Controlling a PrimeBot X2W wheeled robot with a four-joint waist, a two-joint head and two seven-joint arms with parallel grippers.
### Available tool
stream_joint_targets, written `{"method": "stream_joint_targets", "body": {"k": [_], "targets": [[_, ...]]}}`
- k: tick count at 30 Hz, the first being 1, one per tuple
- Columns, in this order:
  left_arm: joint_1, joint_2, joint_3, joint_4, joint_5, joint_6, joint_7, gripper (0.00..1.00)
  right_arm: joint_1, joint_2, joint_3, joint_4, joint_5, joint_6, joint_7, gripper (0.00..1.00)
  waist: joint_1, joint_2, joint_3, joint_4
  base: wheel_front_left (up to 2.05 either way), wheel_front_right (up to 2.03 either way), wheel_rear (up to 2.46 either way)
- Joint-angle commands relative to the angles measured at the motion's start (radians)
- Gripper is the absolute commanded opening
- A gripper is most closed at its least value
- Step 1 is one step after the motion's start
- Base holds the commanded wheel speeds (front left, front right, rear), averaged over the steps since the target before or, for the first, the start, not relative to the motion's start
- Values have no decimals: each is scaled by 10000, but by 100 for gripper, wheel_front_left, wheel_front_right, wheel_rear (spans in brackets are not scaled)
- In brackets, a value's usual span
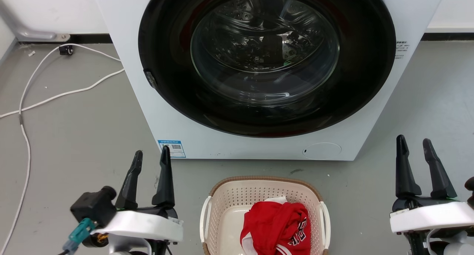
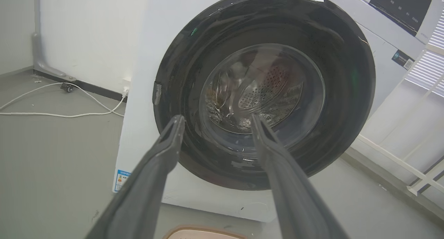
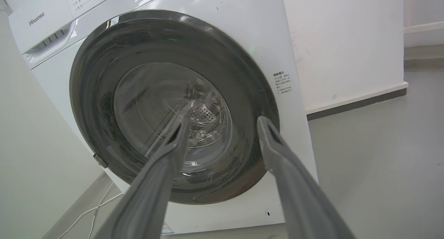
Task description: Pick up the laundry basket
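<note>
The laundry basket, cream with perforated walls, a brown rim and white side handles, sits on the floor at the bottom centre of the head view, in front of the washing machine. A red garment lies inside it. A sliver of the basket's brown rim shows at the bottom edge of the left wrist view. My left gripper stands open to the basket's left, apart from it. Open too, my right gripper hovers well to the basket's right. Both hold nothing and point toward the machine.
A white front-loading washing machine with a shut dark round door stands directly behind the basket. White cables trail across the grey floor at the left. Walls lie behind, and a white railing shows beside the machine in the left wrist view.
</note>
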Motion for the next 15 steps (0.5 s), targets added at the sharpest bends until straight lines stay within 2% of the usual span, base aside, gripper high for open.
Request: {"method": "stream_joint_targets", "body": {"k": [1,15], "targets": [[-9,98,-94,-160,236,68,-75,100,8,-23,3,-110,-258,22,-78,100,0,0,5,-3,0,0,0],[-91,748,-1477,-293,1597,1102,-420,100,230,-21,22,68,-1822,22,-417,100,0,0,35,-58,0,0,0]]}}
